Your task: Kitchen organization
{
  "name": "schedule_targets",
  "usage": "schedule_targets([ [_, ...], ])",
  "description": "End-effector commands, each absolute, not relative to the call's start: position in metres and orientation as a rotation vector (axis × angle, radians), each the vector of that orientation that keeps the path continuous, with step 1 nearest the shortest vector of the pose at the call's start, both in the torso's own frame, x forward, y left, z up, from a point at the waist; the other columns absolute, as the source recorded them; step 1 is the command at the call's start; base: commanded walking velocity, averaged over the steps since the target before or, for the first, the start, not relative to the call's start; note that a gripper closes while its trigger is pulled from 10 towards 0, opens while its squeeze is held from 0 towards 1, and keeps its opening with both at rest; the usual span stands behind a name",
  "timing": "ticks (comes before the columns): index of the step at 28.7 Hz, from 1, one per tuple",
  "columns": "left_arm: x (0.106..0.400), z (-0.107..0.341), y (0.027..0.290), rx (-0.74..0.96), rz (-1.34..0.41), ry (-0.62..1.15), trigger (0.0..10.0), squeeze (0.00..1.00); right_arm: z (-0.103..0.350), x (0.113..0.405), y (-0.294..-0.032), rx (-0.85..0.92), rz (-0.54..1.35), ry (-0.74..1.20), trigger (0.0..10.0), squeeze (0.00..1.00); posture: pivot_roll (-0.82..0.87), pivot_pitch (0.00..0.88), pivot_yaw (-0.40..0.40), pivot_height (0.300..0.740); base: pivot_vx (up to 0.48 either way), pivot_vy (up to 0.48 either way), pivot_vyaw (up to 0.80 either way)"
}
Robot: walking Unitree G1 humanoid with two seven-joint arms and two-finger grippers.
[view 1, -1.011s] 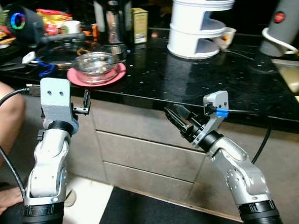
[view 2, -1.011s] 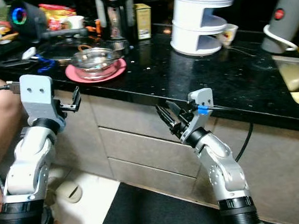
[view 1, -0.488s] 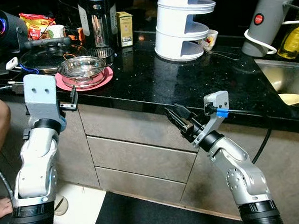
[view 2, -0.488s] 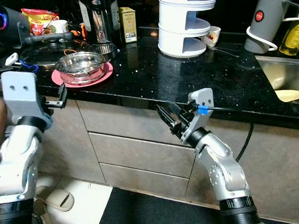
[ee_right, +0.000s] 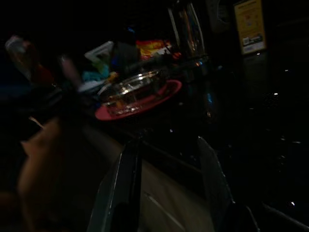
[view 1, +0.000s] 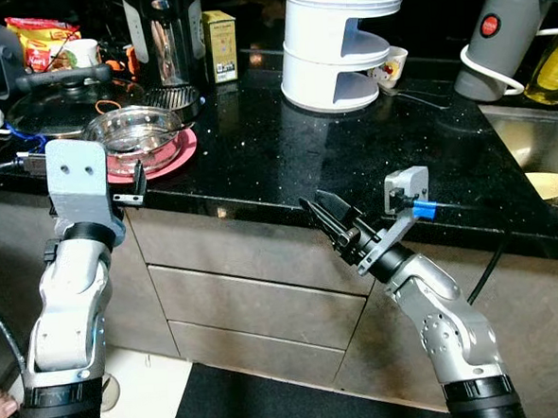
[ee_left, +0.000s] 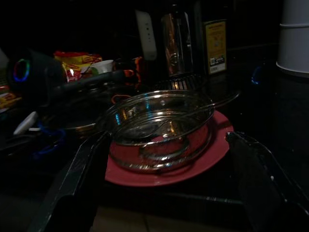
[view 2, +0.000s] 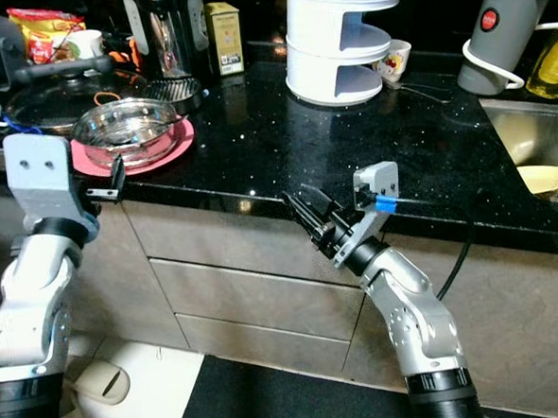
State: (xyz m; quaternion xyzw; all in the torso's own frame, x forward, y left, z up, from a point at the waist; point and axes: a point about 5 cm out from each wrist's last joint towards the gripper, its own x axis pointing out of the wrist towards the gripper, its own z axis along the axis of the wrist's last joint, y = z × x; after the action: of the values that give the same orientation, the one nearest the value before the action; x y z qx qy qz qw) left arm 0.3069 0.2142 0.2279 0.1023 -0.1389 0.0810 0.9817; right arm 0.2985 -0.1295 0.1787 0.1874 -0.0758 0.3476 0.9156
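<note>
Left gripper hovers, fingers spread wide, glass bowl on pink plate just ahead; right gripper fingers parted at the worktop edge.

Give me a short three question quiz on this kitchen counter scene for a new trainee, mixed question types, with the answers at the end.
1. True or false: the glass bowl sits on the pink plate.
2. Multiple choice: where does the white tiered rack stand? A) in the sink B) on the black countertop C) on the floor.
3. Short answer: which pincer is held just in front of the counter edge, facing the glass bowl?

Key
1. True.
2. B.
3. The left pincer; its wrist view looks between its open fingers at the bowl. The right pincer, also open, is held by the counter edge further along.
</note>
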Motion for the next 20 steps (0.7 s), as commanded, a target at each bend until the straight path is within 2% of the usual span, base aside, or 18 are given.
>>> schedule_targets([
  [1,0.305,0.226,0.214,0.211,0.159,-0.271,10.0,0.00,0.182,0.294,-0.127,0.426,0.759,-0.167,10.0,0.00,-0.01,0.000,-0.063,0.740,0.349,0.000,0.00],
  [9,0.306,0.225,0.207,0.217,0.133,-0.272,10.0,0.00,0.184,0.281,-0.117,0.519,0.891,-0.161,10.0,0.00,0.00,0.000,-0.061,0.740,0.356,0.000,0.00],
  [20,0.305,0.221,0.204,0.217,0.113,-0.258,10.0,0.00,0.187,0.283,-0.114,0.529,0.880,-0.155,10.0,0.00,0.00,0.000,-0.064,0.740,0.364,0.000,0.00],
])
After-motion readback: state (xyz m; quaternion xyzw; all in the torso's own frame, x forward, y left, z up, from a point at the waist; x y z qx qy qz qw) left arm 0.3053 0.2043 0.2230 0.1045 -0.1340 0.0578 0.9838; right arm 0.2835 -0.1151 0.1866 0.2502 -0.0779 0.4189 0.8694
